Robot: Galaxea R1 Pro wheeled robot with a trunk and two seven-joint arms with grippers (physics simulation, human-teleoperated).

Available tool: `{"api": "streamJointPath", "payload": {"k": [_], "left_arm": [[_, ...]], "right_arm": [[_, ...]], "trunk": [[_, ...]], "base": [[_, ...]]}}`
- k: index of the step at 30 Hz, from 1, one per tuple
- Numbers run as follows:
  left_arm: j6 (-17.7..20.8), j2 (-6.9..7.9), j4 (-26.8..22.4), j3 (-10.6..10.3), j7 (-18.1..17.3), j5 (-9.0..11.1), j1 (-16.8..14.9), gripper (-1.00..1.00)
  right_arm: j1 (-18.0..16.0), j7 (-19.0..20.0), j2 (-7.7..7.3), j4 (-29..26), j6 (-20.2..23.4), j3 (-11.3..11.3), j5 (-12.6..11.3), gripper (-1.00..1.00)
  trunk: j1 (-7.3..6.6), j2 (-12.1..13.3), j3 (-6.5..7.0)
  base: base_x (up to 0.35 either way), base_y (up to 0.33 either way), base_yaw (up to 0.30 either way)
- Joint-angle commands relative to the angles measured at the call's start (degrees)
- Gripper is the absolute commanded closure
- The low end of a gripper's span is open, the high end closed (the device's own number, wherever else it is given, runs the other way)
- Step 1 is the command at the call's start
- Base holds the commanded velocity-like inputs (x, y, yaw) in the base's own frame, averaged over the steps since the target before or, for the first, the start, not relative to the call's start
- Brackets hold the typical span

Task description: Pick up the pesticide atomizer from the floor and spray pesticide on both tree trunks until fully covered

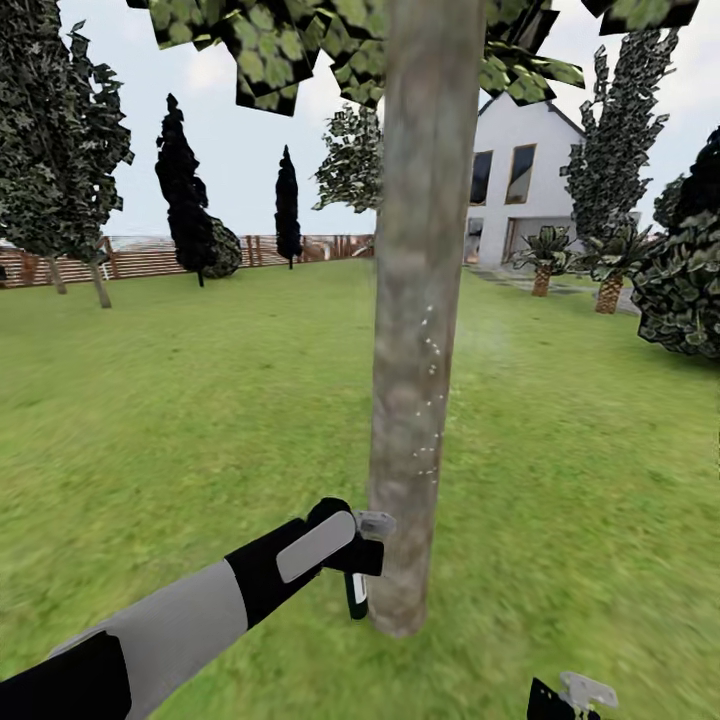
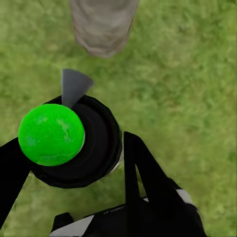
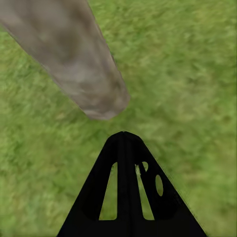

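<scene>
Our left gripper (image 2: 74, 148) is clamped on the pesticide atomizer (image 2: 74, 143), its nozzle aimed at the tree trunk (image 1: 415, 330) at twelve o'clock, close enough that droplets (image 1: 432, 400) land on the bark. Our right gripper (image 3: 124, 148) hangs idle at five o'clock, fingers pressed together.

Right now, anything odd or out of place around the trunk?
Nothing broken or spilled. White droplets dot the tree trunk at mid height, just spray. The left gripper holds the atomizer close to the trunk base, over grass.
</scene>
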Motion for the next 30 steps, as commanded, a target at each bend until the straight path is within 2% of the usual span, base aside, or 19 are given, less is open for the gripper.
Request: {"api": "streamJointPath", "payload": {"k": [1, 3, 8, 30], "left_arm": [[-0.1, 0.00, -0.1, -0.1, -0.7, -1.0, 0.6, 1.00], [-0.1, -0.03, -0.1, -0.1, -2.6, -2.9, 1.7, 1.00], [-0.1, -0.04, -0.1, -0.1, -3.4, -4.0, 2.2, 1.00], [-0.1, -0.13, 1.5, -0.2, -3.6, -4.6, 2.3, 1.00]], "right_arm": [[-0.1, 0.4, 0.02, 0.1, 0.0, -0.2, -0.5, 1.00], [-0.1, 0.3, 0.02, 0.1, 0.0, -0.2, -0.6, 1.00], [0.0, 0.3, 0.02, 0.1, 0.0, -0.4, -0.6, 1.00], [-0.1, 0.3, -0.07, 0.1, 0.1, -0.4, -0.6, 1.00]], "trunk": [[0.04, -0.1, -0.11], [0.04, -0.1, -0.11], [0.04, -0.1, -0.11], [0.04, -0.1, -0.11]], "base": [[0.125, 0.333, -0.150], [0.131, 0.331, -0.200], [0.093, 0.330, -0.237], [0.029, 0.331, -0.247]]}}
